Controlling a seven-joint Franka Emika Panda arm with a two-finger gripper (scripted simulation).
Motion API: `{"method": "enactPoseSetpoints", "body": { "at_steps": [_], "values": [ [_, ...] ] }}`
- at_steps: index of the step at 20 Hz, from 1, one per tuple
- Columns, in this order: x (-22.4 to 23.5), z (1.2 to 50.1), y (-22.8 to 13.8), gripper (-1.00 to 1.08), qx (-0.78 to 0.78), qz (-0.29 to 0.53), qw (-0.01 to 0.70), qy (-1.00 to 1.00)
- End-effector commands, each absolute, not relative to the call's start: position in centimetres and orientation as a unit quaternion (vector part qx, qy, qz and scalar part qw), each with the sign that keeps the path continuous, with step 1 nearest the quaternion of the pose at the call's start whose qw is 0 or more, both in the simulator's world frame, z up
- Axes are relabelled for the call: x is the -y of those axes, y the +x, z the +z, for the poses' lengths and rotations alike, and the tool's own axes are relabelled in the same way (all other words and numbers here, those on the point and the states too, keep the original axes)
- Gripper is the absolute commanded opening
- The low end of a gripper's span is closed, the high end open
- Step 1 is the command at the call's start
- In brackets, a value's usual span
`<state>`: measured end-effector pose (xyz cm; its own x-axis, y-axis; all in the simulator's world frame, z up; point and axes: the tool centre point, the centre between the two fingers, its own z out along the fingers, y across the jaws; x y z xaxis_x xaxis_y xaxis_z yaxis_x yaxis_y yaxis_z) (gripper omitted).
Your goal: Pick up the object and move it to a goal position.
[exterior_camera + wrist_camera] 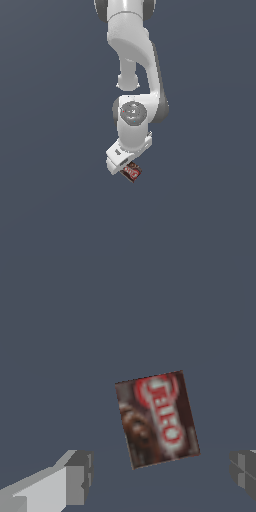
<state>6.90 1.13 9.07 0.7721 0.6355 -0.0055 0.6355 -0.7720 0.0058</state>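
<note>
The object (157, 418) is a small flat dark brown box with a red and white oval label, lying flat on the grey floor. In the wrist view it sits ahead of the gap between my two fingers, touching neither. My gripper (159, 471) is open, with one grey fingertip (77, 476) wide to one side and the other fingertip (243, 468) at the frame's edge. In the exterior view the object (132, 172) shows just below the white hand, on the exterior view's right of it, and my gripper (125, 169) hangs tilted right over it.
The white arm (134, 65) reaches down from the top of the exterior view. Plain dark grey floor (50, 200) surrounds the box on all sides. No goal marker shows in either view.
</note>
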Motion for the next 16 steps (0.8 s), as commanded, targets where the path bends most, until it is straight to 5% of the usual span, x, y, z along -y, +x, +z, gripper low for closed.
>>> {"method": "enactPoseSetpoints", "body": {
  "at_steps": [1, 16],
  "values": [
    [-1.1, 8.4, 7.3, 1.0, -0.364, -0.001, 0.003, 0.931],
    [-1.0, 6.6, 8.3, 1.0, -0.424, 0.0, 0.0, 0.905]
  ]
}}
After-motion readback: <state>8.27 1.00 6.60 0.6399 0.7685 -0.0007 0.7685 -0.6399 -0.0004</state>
